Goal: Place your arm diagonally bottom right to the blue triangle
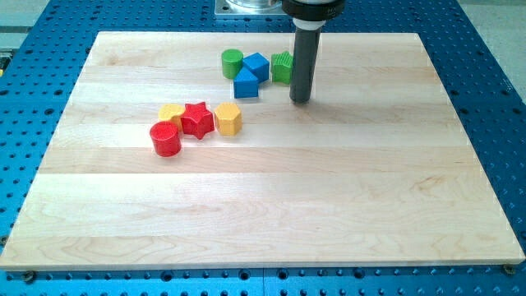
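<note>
The blue triangle point(246, 84) lies on the wooden board point(263, 205) near the view's top, in a cluster with a blue cube point(256, 65), a green cylinder point(232, 62) and a green star point(282, 67). My tip point(300, 100) rests on the board to the right of the blue triangle and slightly below it, a short gap apart. The rod partly hides the green star's right side.
A second cluster lies to the left of the middle: a red cylinder point(165, 139), a red star point(196, 120), a yellow block point(171, 113) behind them and a yellow hexagonal block point(228, 118). A blue perforated table point(485, 99) surrounds the board.
</note>
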Tool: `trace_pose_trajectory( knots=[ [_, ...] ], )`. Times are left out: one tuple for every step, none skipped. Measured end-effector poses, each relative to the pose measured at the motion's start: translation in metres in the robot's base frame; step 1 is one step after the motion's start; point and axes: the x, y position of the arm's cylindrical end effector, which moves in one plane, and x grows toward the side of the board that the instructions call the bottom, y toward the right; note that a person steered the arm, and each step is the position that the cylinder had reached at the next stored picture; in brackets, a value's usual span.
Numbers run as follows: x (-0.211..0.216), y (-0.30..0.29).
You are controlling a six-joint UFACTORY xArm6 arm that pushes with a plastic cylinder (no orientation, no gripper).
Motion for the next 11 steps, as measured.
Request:
trace_pose_trajectory(
  knots=[
    [0.000, 0.000],
    [0.000, 0.001],
    [0.000, 0.001],
    [0.000, 0.001],
    [0.000, -0.002],
    [0.005, -0.004],
    [0.042, -0.004],
    [0.058, -0.032],
    [0.042, -0.034],
    [0.019, -0.048],
    [0.019, -0.073]
  ],
)
